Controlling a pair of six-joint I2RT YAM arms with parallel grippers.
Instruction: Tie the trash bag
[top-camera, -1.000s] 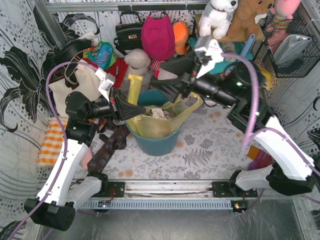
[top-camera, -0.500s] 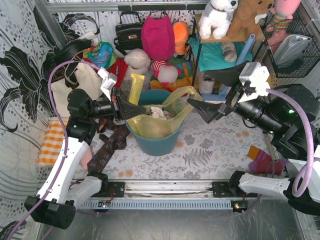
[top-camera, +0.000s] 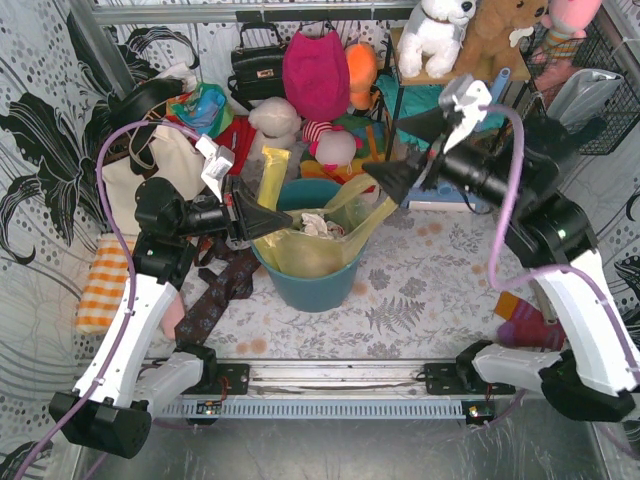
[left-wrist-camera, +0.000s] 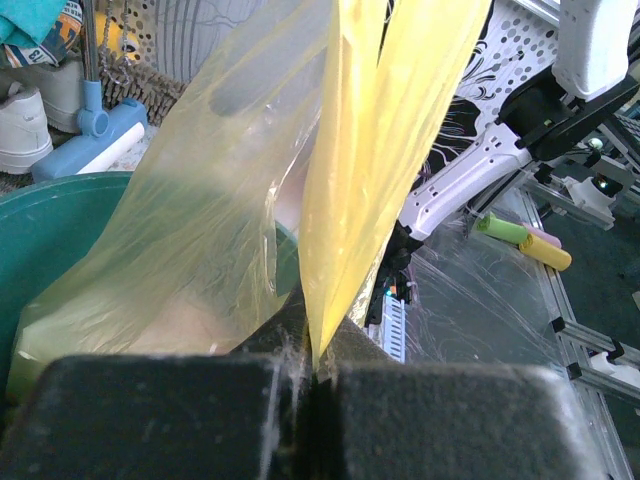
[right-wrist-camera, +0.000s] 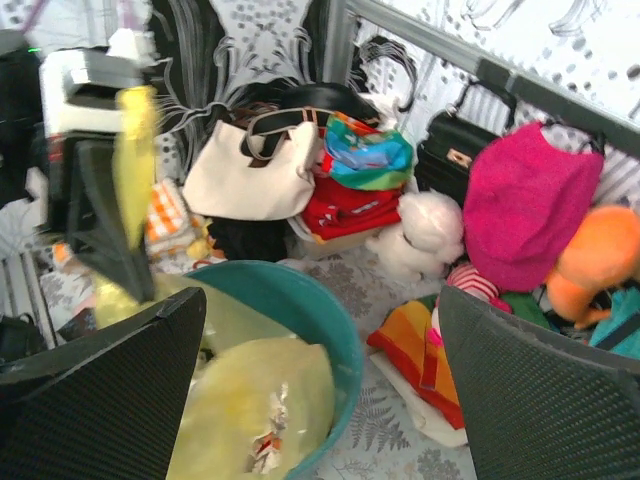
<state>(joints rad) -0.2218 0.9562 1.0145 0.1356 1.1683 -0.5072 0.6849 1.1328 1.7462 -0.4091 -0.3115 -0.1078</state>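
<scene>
Top external puts the trash bag (top-camera: 312, 248) inside the teal bin (top-camera: 305, 288) at mid-table, its mouth draped over the rim and crumpled white paper (top-camera: 318, 226) lying in it. My left gripper (top-camera: 275, 222) sits at the bin's 9 o'clock edge. On the left wrist view its pads (left-wrist-camera: 150, 420) are pressed together on a strip (left-wrist-camera: 380, 150) of the yellow plastic, which rises taut from the pinch toward 12 o'clock. I read that as holding one side of the bag's mouth up and clear, so it can be crossed with its partner. The other ear (top-camera: 378, 203) slumps over the rim at about 2 o'clock, unlifted. My right gripper (top-camera: 388, 150) hangs near it, toward 1 o'clock of the bin, jaws spread wide and holding nothing. The right wrist view agrees: its two fingers (right-wrist-camera: 100, 390) stand far apart, with the bin and bag showing between them and touching neither. My judgement is that the right arm is lined up to come down on that slack ear, and no knot is begun yet. The film is thin and crinkly, so I would expect it to slip or tear if pinched only at its edge.
</scene>
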